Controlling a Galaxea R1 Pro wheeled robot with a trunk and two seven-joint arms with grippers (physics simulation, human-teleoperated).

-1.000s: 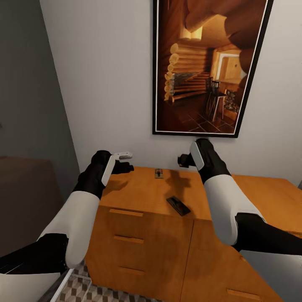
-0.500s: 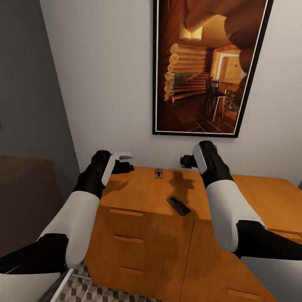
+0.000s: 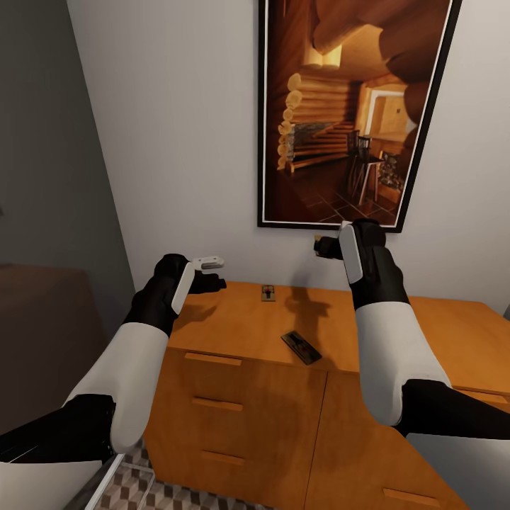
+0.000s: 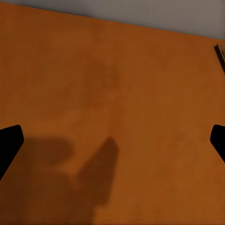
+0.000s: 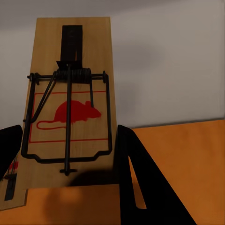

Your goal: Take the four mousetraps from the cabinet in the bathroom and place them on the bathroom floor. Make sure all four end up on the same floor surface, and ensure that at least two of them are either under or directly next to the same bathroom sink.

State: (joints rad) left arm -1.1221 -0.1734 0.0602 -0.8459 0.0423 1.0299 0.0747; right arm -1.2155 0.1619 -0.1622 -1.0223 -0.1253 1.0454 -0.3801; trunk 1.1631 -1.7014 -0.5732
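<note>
On the orange-brown cabinet [image 3: 234, 322] lie two mousetraps: one pale [image 3: 268, 292] near the wall, one dark-looking [image 3: 301, 347] nearer the front edge. My right gripper [image 3: 322, 246] hangs above the cabinet top, in front of the wall, shut on a third mousetrap [image 5: 70, 108]. This is a wooden board with a wire spring and a red mouse print, held upright between the black fingers [image 5: 133, 178]. My left gripper [image 3: 210, 273] hovers low over the cabinet's left end, open with nothing between its fingertips [image 4: 10, 143]. The pale mousetrap's edge [image 4: 220, 54] shows in the left wrist view.
A large framed picture of a log cabin [image 3: 350, 113] hangs on the white wall above the cabinet. Cube-patterned bathroom floor [image 3: 138, 489] shows at the cabinet's foot. A grey wall [image 3: 49, 177] stands to the left. The cabinet has handled drawers [image 3: 212, 404].
My right gripper has risen well above the cabinet top and shifted slightly right, carrying the mousetrap. The left arm and the two mousetraps on the cabinet have not moved.
</note>
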